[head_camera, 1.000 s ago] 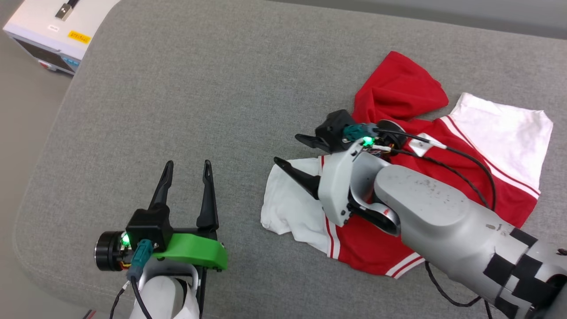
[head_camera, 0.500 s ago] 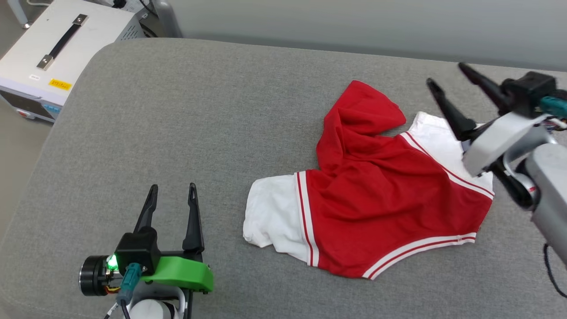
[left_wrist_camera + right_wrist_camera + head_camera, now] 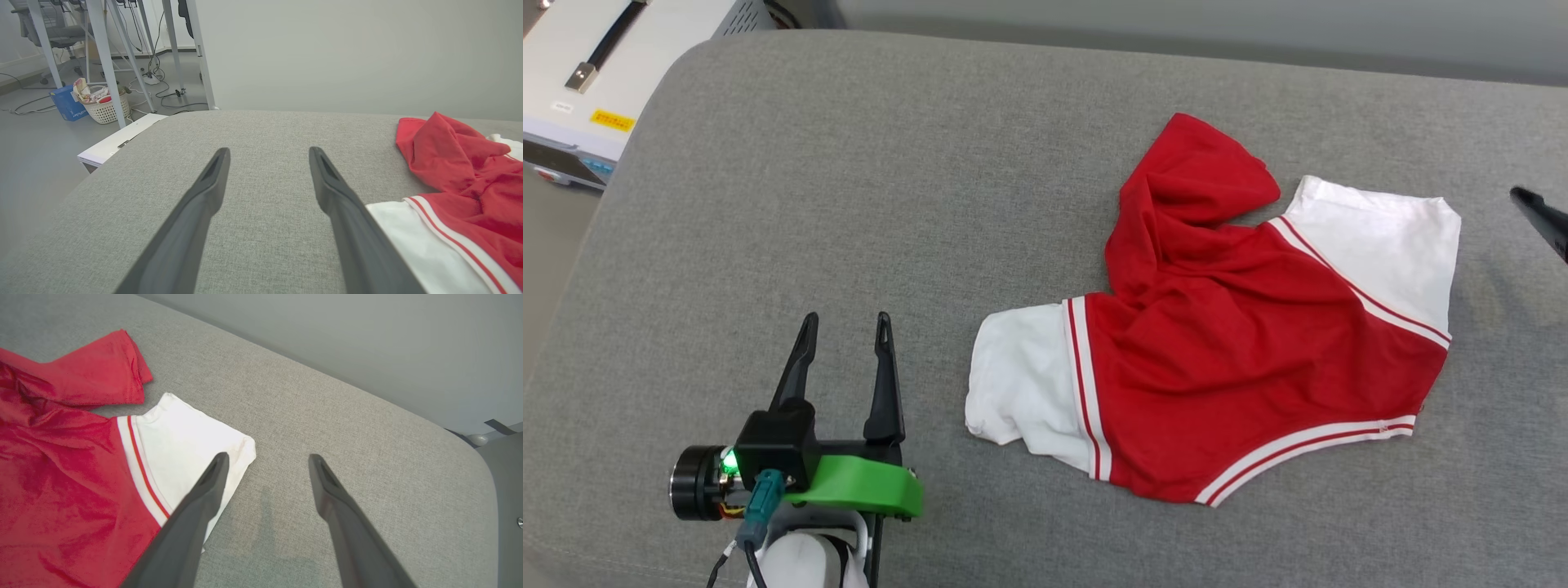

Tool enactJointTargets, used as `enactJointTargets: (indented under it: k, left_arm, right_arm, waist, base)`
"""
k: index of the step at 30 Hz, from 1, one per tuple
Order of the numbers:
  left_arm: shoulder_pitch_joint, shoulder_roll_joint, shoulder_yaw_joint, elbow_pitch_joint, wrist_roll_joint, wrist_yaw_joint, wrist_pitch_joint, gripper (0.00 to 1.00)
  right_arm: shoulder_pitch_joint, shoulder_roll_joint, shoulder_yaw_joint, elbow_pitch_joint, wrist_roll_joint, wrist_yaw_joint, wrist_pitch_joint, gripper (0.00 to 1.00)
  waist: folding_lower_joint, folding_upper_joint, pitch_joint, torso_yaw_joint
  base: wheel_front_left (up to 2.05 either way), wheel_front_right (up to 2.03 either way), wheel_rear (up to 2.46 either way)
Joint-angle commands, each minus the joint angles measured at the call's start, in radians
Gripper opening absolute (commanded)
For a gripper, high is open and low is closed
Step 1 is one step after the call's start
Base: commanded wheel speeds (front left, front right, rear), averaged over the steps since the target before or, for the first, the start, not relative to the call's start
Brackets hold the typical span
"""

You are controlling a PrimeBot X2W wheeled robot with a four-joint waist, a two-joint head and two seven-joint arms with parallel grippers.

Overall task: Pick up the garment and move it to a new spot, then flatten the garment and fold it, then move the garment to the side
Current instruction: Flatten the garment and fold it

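left jaws: wide apart (lower left in head view) | right jaws: wide apart

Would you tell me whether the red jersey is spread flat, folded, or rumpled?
Rumpled: the red jersey lies creased on the grey cushion, with one red flap twisted over, neither flat nor neatly folded.

Cushion (image 3: 849, 204) open L of garment (image 3: 1241, 343); white box (image 3: 547, 73) off L edge.

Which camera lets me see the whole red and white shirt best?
The head view: the whole garment lies crumpled on the grey cushion. The left wrist view cuts it off at its right edge; the right wrist view catches one white sleeve and some red cloth.
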Motion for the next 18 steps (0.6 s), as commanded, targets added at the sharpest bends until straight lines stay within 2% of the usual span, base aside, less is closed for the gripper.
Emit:
enactJointTargets:
  k: [1, 5, 8, 14, 18]
  left_arm:
    - [-0.021, -0.002, -0.004, -0.003, -0.004, 0.003, -0.006, 1.0]
    - [-0.05, -0.002, -0.02, -0.007, -0.015, 0.009, -0.006, 1.0]
    - [-0.074, -0.002, -0.031, -0.007, -0.023, 0.013, -0.006, 1.0]
    - [-0.114, -0.002, -0.053, -0.006, -0.037, 0.023, -0.006, 1.0]
    - [-0.126, -0.002, -0.059, -0.001, -0.041, 0.028, -0.006, 1.0]
  right_arm:
    - [0.018, -0.003, 0.01, -0.004, 0.021, -0.001, 0.042, 1.0]
    - [0.001, 0.021, -0.023, 0.028, 0.123, -0.001, 0.18, 1.0]
    - [-0.033, 0.036, -0.019, 0.051, 0.1, -0.001, 0.217, 1.0]
    - [-0.107, 0.098, -0.035, 0.166, 0.032, -0.001, 0.21, 1.0]
    - [-0.108, 0.125, 0.009, 0.241, -0.02, -0.001, 0.23, 1.0]
  waist:
    - [0.0, 0.0, 0.03, 0.013]
    - [0.0, 0.0, 0.078, 0.028]
    - [0.0, 0.0, 0.114, 0.041]
    - [0.0, 0.0, 0.175, 0.068]
    - [0.0, 0.0, 0.193, 0.079]
  base:
    - [0.0, 0.0, 0.0]
    - [0.0, 0.0, 0.0]
    - [0.0, 0.0, 0.0]
    - [0.0, 0.0, 0.0]
    - [0.0, 0.0, 0.0]
